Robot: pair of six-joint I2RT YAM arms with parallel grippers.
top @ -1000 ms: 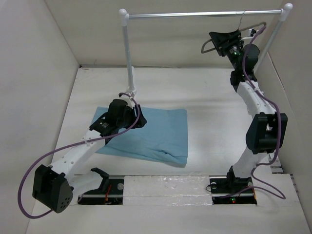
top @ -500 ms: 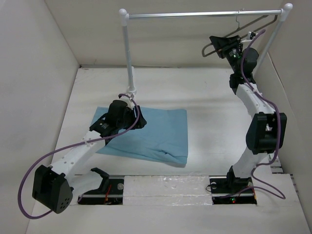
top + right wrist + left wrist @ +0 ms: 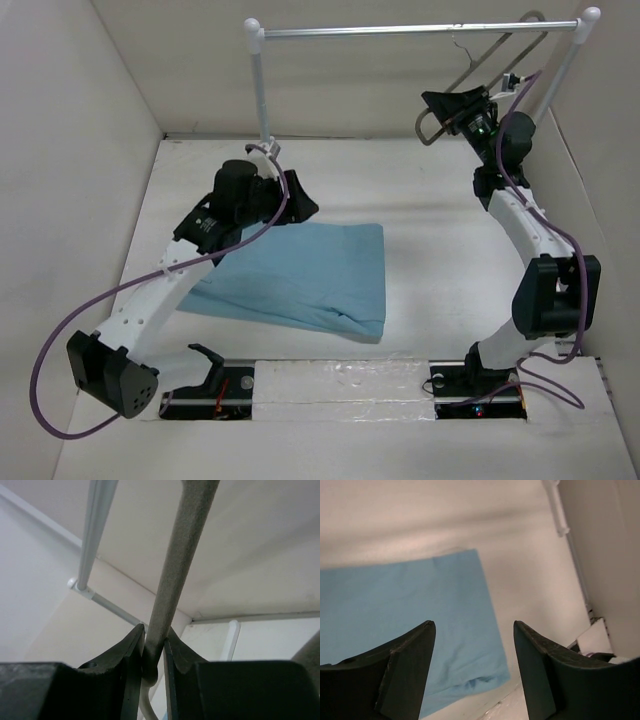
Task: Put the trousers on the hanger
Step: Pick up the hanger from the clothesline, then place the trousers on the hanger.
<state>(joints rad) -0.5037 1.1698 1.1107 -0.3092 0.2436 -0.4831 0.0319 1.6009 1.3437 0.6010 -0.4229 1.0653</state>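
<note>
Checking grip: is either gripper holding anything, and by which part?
Right gripper clamps the thin grey wire hanger near one rounded corner; left gripper holds nothing.

Trousers (image 3: 310, 275) partly under L arm (image 3: 165, 290).

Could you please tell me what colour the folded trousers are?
The folded soft-fabric trousers are plain light sky-blue, shown best in the top external view.

White tabletop (image 3: 440, 260); plain beige walls (image 3: 80, 120) on three sides; rack (image 3: 400, 29) (white posts, silver bar) at rear.
</note>
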